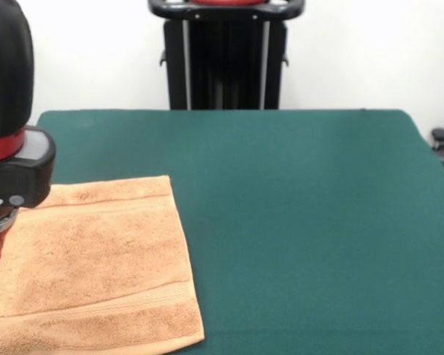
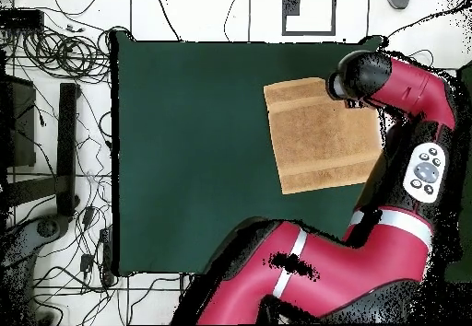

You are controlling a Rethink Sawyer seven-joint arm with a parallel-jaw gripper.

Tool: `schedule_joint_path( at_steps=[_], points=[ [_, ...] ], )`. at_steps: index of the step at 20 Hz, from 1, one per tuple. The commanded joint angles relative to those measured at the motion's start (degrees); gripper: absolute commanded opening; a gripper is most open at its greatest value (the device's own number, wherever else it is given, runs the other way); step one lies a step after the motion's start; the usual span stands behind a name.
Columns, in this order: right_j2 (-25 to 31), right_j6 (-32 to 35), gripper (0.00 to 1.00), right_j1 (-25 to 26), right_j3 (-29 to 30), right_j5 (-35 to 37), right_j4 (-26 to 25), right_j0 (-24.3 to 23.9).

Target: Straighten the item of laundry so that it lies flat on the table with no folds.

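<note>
Towel (image 1: 89, 259) at lower left of the table (image 1: 296, 222) already looks flat, no folds showing; gripper (image 2: 343, 87) over its edge, jaws hidden, cannot tell

You are looking at a robotics lab, not a home. The large rectangular table with a dark green felt-like top (image 2: 194, 157) stands against a plain white wall (image 1: 355, 52), with a black metal pedestal (image 1: 226, 63) behind it. From overhead, tangled black cables (image 2: 64, 51) sprawl over the pale tiled floor (image 2: 203, 14), and the jointed red and black robot arm (image 2: 323, 267) reaches over the table.
</note>
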Motion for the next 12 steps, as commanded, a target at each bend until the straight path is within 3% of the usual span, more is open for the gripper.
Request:
schedule_joint_path(
  at_steps=[1,3,7,12],
  points=[
    [0.53,-2.58,1.00,-0.28,1.39,3.19,-2.90,-0.20],
    [1.25,-3.10,1.00,-0.62,1.05,4.74,-2.48,-0.65],
    [0.21,-1.31,1.00,-0.39,0.47,0.40,-4.08,-0.55],
    [-3.08,-2.35,1.00,1.52,-1.18,-14.26,-11.21,-0.65]
  ],
)
